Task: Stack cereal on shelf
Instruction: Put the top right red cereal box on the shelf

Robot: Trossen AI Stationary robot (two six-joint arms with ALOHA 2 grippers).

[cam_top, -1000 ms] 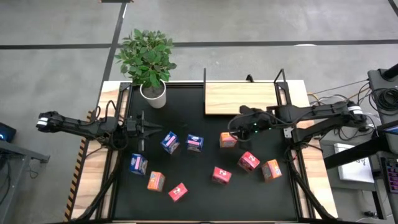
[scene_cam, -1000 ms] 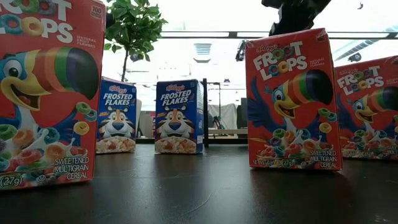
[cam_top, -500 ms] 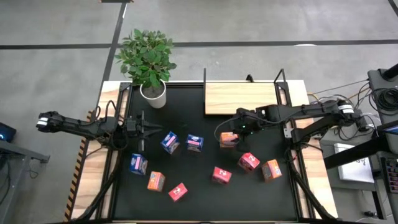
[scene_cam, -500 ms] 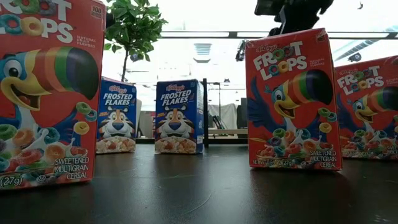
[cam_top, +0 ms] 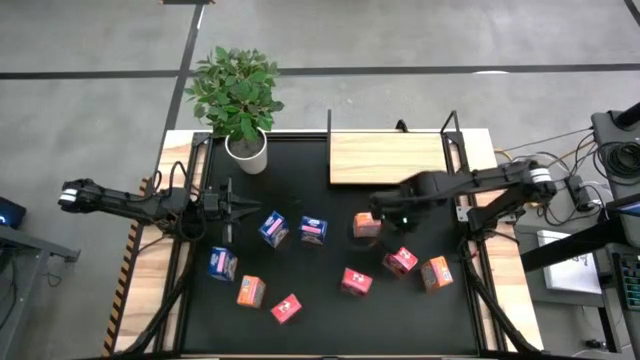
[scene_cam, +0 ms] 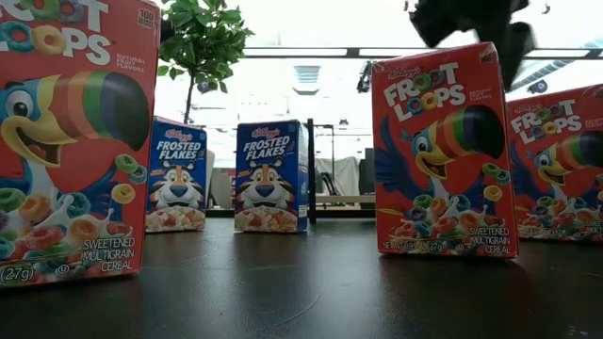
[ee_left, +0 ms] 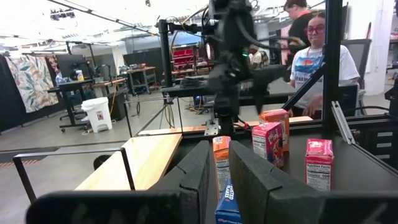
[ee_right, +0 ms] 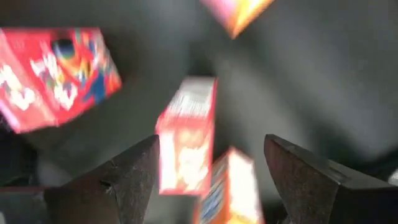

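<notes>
Several small cereal boxes stand scattered on the black table: blue ones (cam_top: pixel 273 229), orange ones (cam_top: pixel 250 291) and red ones (cam_top: pixel 356 282). The shelf (cam_top: pixel 387 158), a light-wood board with black posts, lies at the far edge with nothing on it. My right gripper (cam_top: pixel 383 214) (ee_right: pixel 211 180) is open and points down above an orange box (cam_top: pixel 364 228) just in front of the shelf; boxes show blurred between its fingers (ee_right: pixel 127 180), untouched. My left gripper (cam_top: pixel 232 208) (ee_left: pixel 219 174) is shut and waits level at the table's left, beside a blue box.
A potted plant (cam_top: pixel 238 95) stands at the far left corner. Black frame bars run along the table's left and right sides (cam_top: pixel 468 240). In the low view, large red boxes (scene_cam: pixel 443 151) stand near the camera. People (ee_left: pixel 311 56) stand beyond the table.
My right gripper has tipped from nearly level to pointing down and has rolled about its own line, shifting a little over the orange box in front of the shelf. No box has moved.
</notes>
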